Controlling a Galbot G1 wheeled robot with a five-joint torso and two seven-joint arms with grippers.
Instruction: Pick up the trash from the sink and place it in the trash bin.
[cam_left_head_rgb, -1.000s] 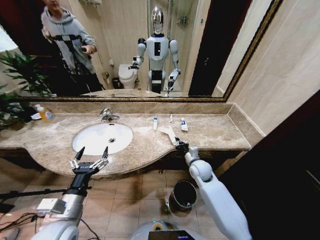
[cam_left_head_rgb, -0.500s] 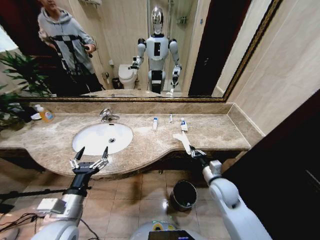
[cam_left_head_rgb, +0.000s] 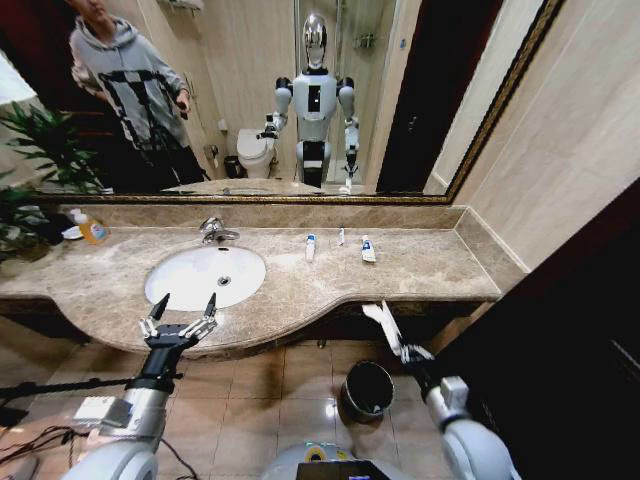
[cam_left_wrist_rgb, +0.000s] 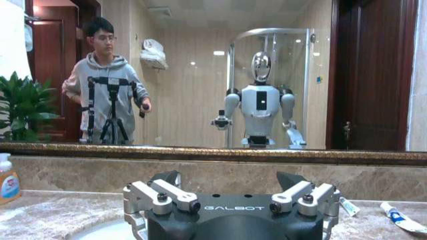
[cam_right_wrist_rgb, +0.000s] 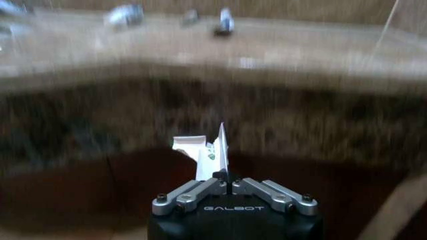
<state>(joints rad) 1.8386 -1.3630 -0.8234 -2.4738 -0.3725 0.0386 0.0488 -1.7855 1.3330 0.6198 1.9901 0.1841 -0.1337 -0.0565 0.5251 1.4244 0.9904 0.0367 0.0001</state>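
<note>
My right gripper (cam_left_head_rgb: 407, 351) is shut on a flat white packet (cam_left_head_rgb: 384, 324), held in the air below the counter's front edge and just above and right of the dark round trash bin (cam_left_head_rgb: 368, 389) on the floor. In the right wrist view the packet (cam_right_wrist_rgb: 212, 153) stands up out of the shut gripper (cam_right_wrist_rgb: 224, 178). Three small white tubes (cam_left_head_rgb: 310, 247) (cam_left_head_rgb: 341, 236) (cam_left_head_rgb: 368, 250) lie on the marble counter right of the white oval sink (cam_left_head_rgb: 178, 281). My left gripper (cam_left_head_rgb: 180, 313) hovers open at the counter's front edge, by the sink.
A chrome faucet (cam_left_head_rgb: 213, 230) stands behind the basin. An orange soap bottle (cam_left_head_rgb: 92, 229) sits at the counter's far left beside a plant (cam_left_head_rgb: 25, 190). A large mirror backs the counter. The tan wall closes in on the right. The floor is tiled around the bin.
My right gripper has carried the packet off the counter, down and to the right, until it hangs near the bin. The left arm has not moved.
</note>
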